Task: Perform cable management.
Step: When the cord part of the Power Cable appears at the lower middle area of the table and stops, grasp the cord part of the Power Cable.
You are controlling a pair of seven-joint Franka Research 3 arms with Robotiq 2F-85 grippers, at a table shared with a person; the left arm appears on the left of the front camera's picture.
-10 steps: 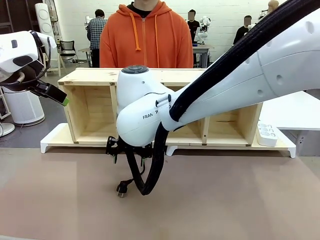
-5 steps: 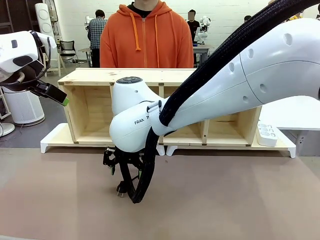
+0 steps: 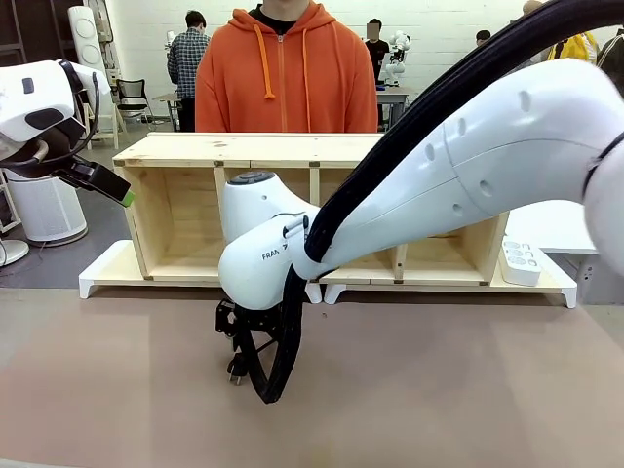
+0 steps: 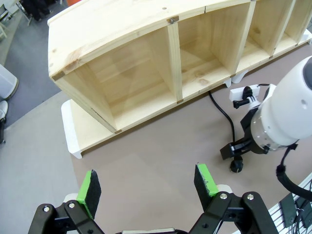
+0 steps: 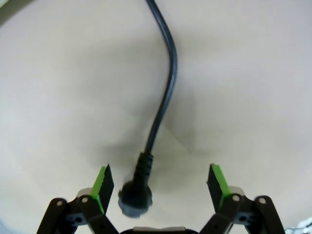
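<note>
Cable: thin, black, smooth-jacketed, lying slack and flat on the worktop. In my right wrist view it comes in from the top edge, takes one soft bend, then runs down to a ribbed strain relief and a small round black plug. The plug rests on the worktop between the spread fingers of the right gripper, nearer one pad and touching neither. In my left wrist view the cord meets the foot of the wooden shelf just beside a divider and snakes away from it across the worktop. I cannot tell where that end finishes.
</note>
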